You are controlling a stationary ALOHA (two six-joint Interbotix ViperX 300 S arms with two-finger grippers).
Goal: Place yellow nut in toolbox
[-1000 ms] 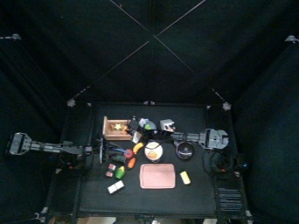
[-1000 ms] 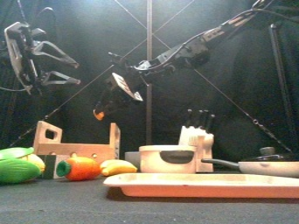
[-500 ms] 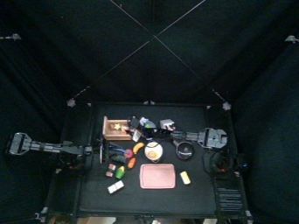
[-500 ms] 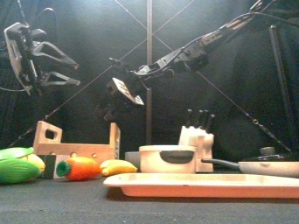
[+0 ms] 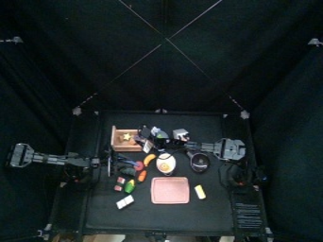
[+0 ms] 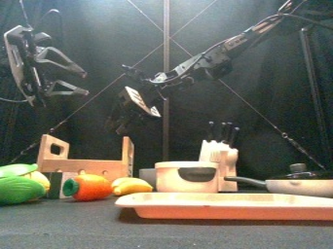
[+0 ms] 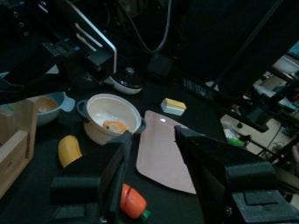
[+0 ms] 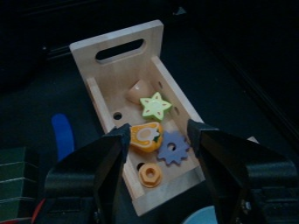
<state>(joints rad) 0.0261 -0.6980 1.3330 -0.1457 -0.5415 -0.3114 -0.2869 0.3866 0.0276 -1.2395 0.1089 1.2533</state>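
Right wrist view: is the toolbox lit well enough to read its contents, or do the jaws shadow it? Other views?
Right wrist view: the toolbox is evenly lit, its star piece and purple gear piece plain; the open right gripper has dark jaws that hide only the near corners. Top view: the table is dim, but the box's yellow star can be made out. Front view: the pink tray is brightly lit, arms dark against the curtains.
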